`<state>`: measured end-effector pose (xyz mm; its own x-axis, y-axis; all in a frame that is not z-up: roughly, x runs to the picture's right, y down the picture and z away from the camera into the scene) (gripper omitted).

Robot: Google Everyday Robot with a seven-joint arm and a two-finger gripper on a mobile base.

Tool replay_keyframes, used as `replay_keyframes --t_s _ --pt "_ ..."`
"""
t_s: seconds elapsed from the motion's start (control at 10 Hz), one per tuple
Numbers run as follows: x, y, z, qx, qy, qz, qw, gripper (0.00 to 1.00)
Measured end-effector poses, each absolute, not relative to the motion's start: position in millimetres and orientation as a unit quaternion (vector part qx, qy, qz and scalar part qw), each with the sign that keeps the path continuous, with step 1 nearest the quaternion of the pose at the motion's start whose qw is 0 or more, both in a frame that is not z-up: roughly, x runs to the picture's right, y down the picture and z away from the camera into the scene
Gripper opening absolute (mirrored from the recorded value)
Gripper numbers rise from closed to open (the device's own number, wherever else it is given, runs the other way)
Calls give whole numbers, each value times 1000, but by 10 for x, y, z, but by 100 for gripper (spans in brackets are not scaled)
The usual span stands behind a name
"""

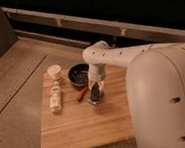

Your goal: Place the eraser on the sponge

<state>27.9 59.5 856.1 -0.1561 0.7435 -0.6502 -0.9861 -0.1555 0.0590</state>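
Arm (134,58): we are seeing it reaching over the wooden table (82,130) from 3 o'clock, its wrist bending down near the middle.
Black bowl (78,75): it is sitting at 11 o'clock of the gripper, near it.
White bottle (55,99): it is lying at 9 o'clock, well apart.
Gripper (95,91): it is hanging right over the sponge; we cannot tell whether it is clamping or spread.
Sponge (90,102): it is lying under the gripper, mostly hidden.
Red-orange stick (82,94): it is lying just beside the sponge at 9 o'clock.
Eraser (95,95): it is showing at the gripper's tip, over the sponge; we cannot tell whether it is resting or hanging.
Risk: we are judging that an off-centre release could send the eraser tipping off the soft pad toward the stick.
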Motion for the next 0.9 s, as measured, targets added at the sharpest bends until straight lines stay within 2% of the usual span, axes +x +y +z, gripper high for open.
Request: replay_keyframes --t_s 0.5,0.7,0.9 --pt "178 584 8889 -273 240 700 614 20" --pt "134 655 8981 -291 247 691 614 38" --pt "106 667 9048 -301 250 685 614 60"
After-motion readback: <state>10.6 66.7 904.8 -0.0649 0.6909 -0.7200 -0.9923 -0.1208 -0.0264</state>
